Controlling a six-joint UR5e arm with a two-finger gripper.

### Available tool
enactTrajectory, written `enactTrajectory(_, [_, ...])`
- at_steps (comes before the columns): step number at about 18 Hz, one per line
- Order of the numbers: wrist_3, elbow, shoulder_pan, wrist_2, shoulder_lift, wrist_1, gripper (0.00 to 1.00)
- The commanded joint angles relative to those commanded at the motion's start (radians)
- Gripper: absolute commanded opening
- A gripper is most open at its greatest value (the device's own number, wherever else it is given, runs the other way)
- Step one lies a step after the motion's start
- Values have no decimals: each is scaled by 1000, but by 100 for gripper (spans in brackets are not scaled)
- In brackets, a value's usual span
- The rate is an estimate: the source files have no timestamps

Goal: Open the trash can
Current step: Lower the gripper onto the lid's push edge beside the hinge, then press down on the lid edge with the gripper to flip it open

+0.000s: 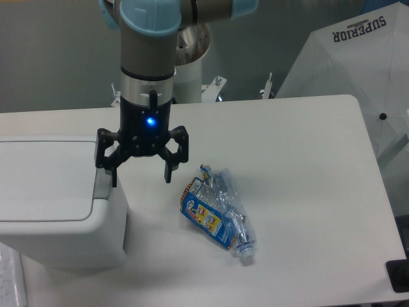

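Note:
The trash can (57, 211) is a large boxy white bin at the left edge of the table, with its flat lid (45, 176) down. A grey tab (102, 185) shows at the lid's right edge. My gripper (141, 177) hangs open just right of the bin. Its left finger (114, 174) is at the tab on the bin's right edge, and its right finger (169, 171) is over the table. It holds nothing.
A crushed clear bottle with a blue label (218, 214) lies on the white table (287, 160) right of the gripper. A white umbrella-like cover (358, 64) stands at the back right. A white post (190, 64) stands behind the arm.

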Motion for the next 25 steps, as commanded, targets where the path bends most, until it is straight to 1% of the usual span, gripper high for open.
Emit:
enactTrajectory(9, [-6,-17,-8,-12,0,0,100])
enactTrajectory(25, [-6,-17,-9,-11,-2,0,100])
